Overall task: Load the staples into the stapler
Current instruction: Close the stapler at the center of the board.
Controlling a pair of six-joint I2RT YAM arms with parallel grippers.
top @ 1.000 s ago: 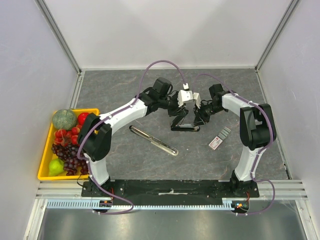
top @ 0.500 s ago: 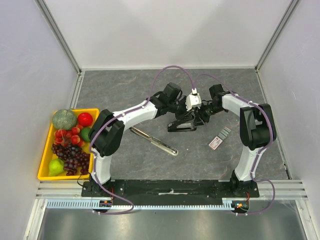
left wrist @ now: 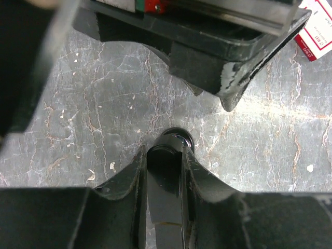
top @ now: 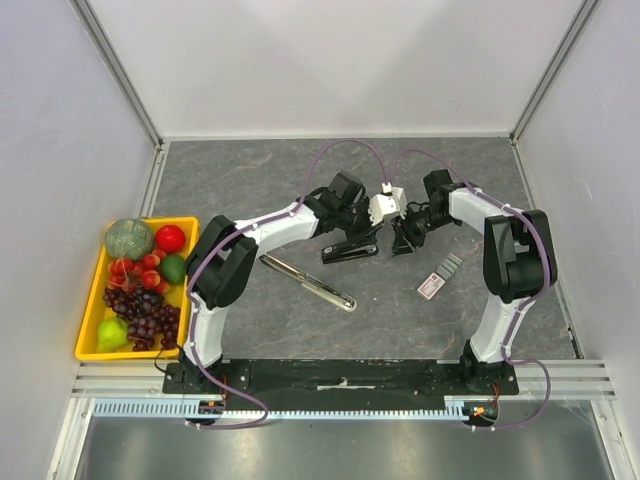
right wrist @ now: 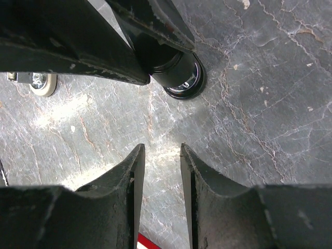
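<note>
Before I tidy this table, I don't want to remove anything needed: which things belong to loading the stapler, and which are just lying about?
For the job: black stapler; staples box; grey staple strips.
Lying about: yellow tray of fruit; silver metal bar, purpose unclear.

my left wrist cam only catches a corner of the staples box (left wrist: 315, 28), and the black piece (left wrist: 165, 194) in my left pincer (left wrist: 165, 149) is too dark to name
</note>
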